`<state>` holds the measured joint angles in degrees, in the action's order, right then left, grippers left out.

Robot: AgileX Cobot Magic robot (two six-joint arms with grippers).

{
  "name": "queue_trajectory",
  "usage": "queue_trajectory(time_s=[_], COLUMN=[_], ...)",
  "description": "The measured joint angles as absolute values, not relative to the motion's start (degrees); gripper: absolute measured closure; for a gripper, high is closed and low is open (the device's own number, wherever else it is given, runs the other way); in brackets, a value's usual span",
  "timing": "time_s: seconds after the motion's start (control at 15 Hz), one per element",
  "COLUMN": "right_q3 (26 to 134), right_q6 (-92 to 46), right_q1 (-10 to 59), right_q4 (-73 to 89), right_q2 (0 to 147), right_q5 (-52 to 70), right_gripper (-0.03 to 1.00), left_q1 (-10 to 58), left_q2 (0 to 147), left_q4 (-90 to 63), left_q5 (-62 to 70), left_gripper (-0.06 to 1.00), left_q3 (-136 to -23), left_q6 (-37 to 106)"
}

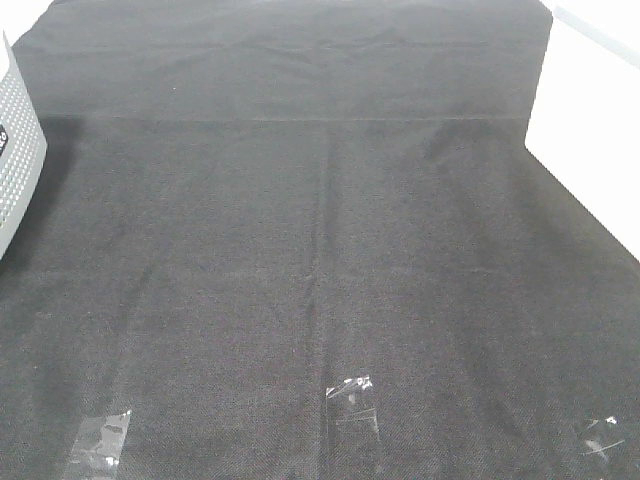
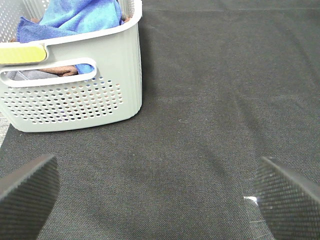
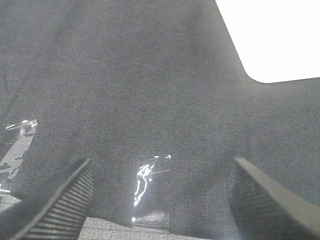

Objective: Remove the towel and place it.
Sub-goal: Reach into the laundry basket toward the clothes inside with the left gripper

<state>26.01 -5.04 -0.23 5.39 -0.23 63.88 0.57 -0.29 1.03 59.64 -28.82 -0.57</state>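
Observation:
The bright blue towel (image 2: 80,17) lies bunched inside a pale grey perforated basket (image 2: 75,100), seen in the left wrist view; a brownish cloth shows under it through the handle slot. My left gripper (image 2: 155,195) is open and empty, high over the black table cloth, short of the basket. My right gripper (image 3: 160,195) is open and empty above the black cloth near a strip of clear tape (image 3: 147,187). In the exterior high view neither gripper shows, and only the basket's edge (image 1: 15,150) shows at the far left; the towel is out of view there.
The black woven cloth (image 1: 320,260) covers the table. Clear tape patches (image 1: 352,398) sit along its near edge. A white object with a rounded corner lies at the right.

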Motion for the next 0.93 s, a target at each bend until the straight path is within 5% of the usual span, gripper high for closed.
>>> queue_trajectory(time_s=[0.93], right_q3=[26.0], right_q6=[-5.0], right_q1=[-0.2], right_q4=[5.4], right_q2=[-0.2], right_q5=[63.9], right_gripper=[0.25], left_q1=[0.6], left_q2=[-0.3], left_q4=[0.7], left_q5=[59.6], left_gripper=[-0.05], left_q3=[-28.8], left_q6=[0.0])
